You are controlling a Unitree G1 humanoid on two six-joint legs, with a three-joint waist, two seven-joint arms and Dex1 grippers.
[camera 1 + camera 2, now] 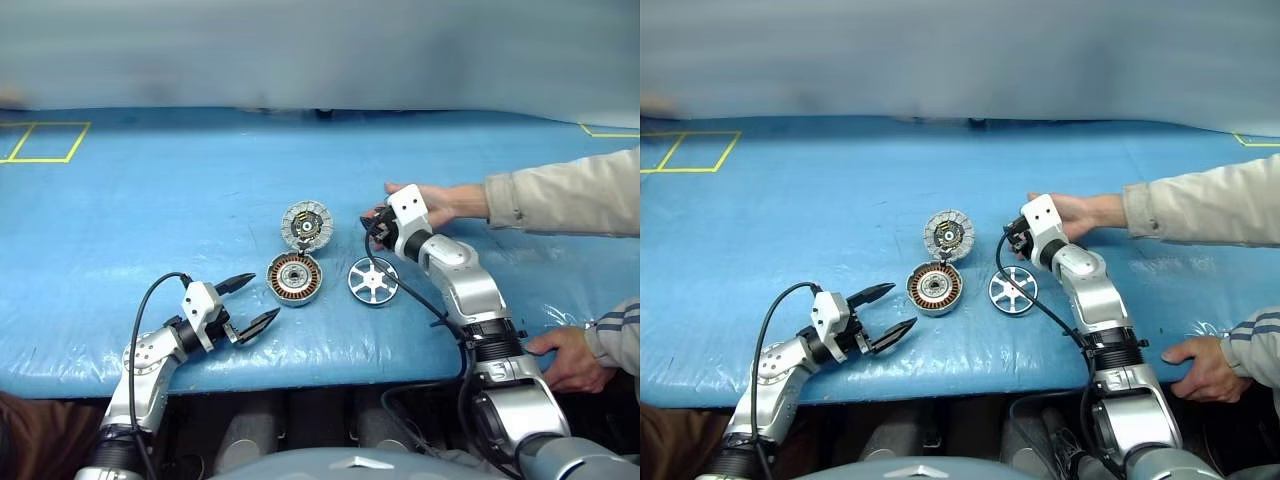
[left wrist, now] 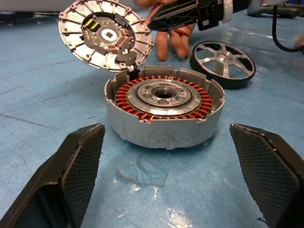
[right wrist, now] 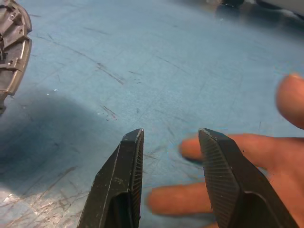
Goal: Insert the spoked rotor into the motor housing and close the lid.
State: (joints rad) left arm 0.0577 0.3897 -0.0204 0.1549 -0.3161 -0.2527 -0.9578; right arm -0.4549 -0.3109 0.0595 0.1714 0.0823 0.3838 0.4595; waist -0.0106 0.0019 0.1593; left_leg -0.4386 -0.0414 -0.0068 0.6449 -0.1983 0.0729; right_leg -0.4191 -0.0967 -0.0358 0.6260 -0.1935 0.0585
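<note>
Both pincers (image 1: 247, 304) (image 3: 170, 142) open, level.

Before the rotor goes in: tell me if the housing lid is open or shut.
Open. The lid stands tipped back from the motor housing, leaving its copper windings exposed.

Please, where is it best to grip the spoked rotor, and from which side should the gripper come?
The spoked rotor lies flat, spokes up, right of the motor housing. Probably best: come from above and pinch the black rim across its width, from the free near side, since a person's hand is just beyond it.
</note>
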